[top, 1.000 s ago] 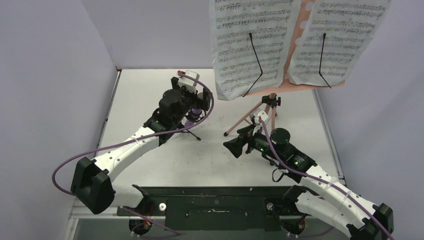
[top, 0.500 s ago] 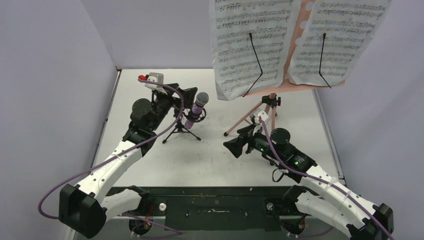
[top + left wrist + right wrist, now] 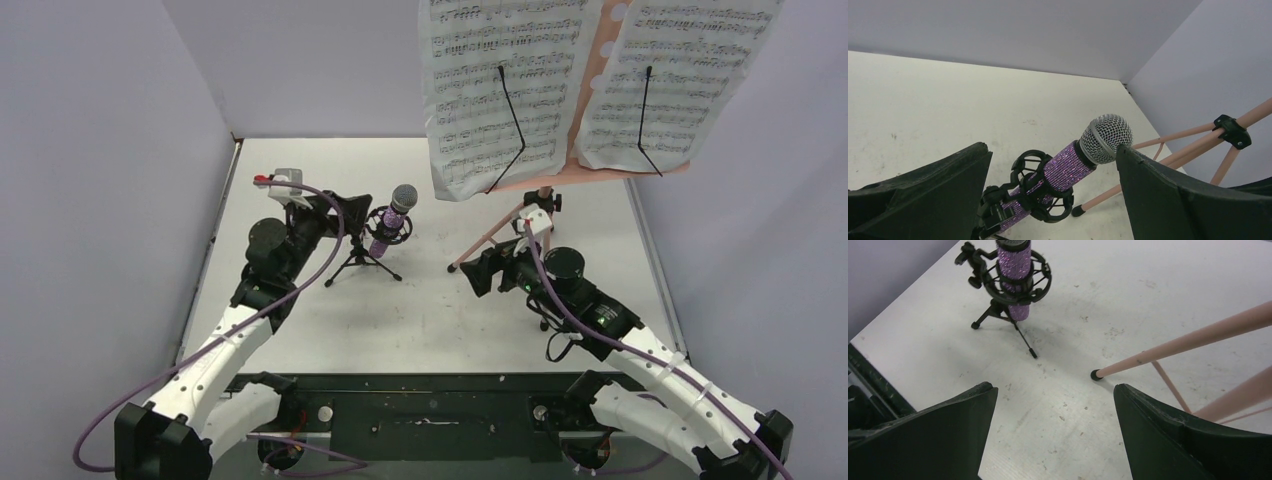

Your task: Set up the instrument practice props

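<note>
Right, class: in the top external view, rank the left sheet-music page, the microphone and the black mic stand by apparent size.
1. left sheet-music page: largest, though nearest the camera.
2-3. microphone and black mic stand: too alike to rank.
</note>
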